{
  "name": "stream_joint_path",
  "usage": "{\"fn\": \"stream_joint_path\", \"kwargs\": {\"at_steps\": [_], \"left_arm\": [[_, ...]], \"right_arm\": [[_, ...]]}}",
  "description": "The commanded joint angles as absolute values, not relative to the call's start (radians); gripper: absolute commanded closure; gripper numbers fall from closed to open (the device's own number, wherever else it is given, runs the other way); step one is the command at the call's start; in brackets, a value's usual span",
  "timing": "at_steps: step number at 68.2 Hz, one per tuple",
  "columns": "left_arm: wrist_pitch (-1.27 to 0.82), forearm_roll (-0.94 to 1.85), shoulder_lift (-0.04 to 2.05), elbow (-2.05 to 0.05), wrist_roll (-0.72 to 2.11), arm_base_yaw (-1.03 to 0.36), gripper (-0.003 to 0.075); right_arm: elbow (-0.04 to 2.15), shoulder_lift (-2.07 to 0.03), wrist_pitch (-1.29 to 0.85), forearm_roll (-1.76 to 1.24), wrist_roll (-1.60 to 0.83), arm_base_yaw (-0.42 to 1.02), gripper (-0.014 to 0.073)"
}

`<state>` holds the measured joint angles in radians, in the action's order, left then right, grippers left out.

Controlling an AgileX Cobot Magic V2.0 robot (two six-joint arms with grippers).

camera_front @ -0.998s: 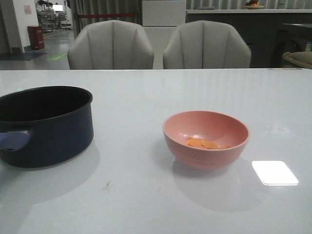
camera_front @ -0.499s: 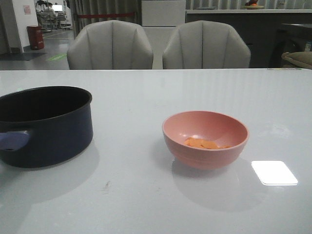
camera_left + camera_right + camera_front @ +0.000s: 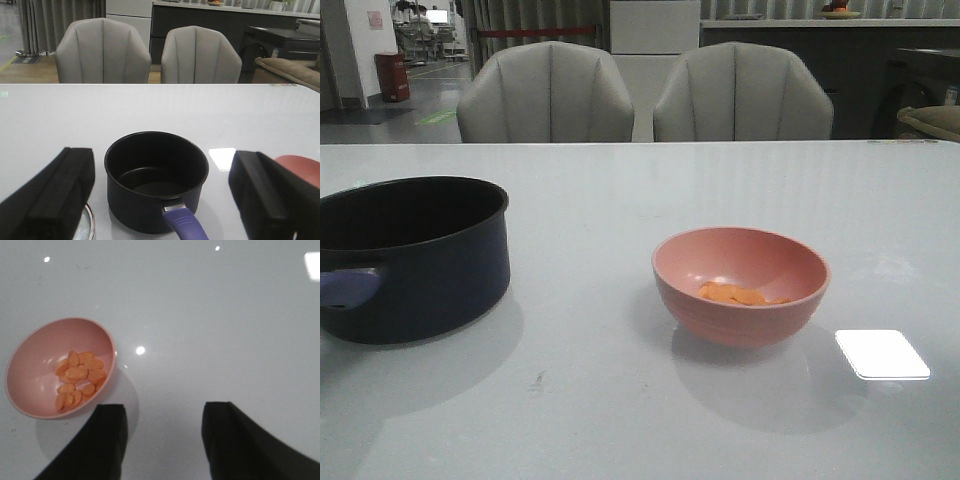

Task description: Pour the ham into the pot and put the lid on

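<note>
The dark navy pot (image 3: 412, 255) with a blue handle (image 3: 345, 288) stands at the table's left; it looks empty in the left wrist view (image 3: 156, 180). The ham (image 3: 735, 295), thin orange slices, lies in a salmon-pink bowl (image 3: 740, 285) right of centre; both show in the right wrist view, ham (image 3: 77, 377) in bowl (image 3: 35, 365). A sliver of the lid's metal rim (image 3: 89, 222) shows beside the pot. My left gripper (image 3: 162, 192) is open, back from the pot. My right gripper (image 3: 164, 440) is open above the table beside the bowl. Neither gripper shows in the front view.
Two grey chairs (image 3: 545, 95) stand behind the table's far edge. A bright light patch (image 3: 882, 354) reflects on the white table (image 3: 620, 400) right of the bowl.
</note>
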<state>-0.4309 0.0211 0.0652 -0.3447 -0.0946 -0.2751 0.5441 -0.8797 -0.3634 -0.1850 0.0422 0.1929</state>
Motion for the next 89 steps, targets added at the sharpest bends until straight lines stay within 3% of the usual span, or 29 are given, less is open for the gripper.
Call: {"fn": "stream_joint_path", "kwargs": {"at_steps": [1, 23, 48, 55, 67, 89], "left_arm": [[-0.344, 0.028, 0.08, -0.37, -0.095, -0.281, 0.0138], [-0.344, 0.028, 0.08, -0.37, -0.095, -0.281, 0.0138], [-0.344, 0.028, 0.08, -0.37, -0.095, -0.281, 0.0138], [-0.344, 0.028, 0.08, -0.37, -0.095, -0.281, 0.0138], [-0.344, 0.028, 0.08, -0.37, -0.095, -0.281, 0.0138], [-0.344, 0.028, 0.08, -0.37, -0.095, -0.281, 0.0138]], "right_arm": [[0.645, -1.016, -0.282, -0.221, 0.04, 0.229, 0.0121], [0.879, -1.447, -0.296, -0.233, 0.04, 0.289, 0.0121], [1.014, -1.683, -0.309, -0.257, 0.025, 0.34, 0.0126], [1.021, -1.714, -0.309, -0.257, 0.025, 0.341, 0.0209], [1.038, -1.718, -0.307, -0.297, 0.026, 0.341, 0.0466], [1.08, -1.656, -0.327, -0.407, 0.028, 0.342, 0.0459]]}}
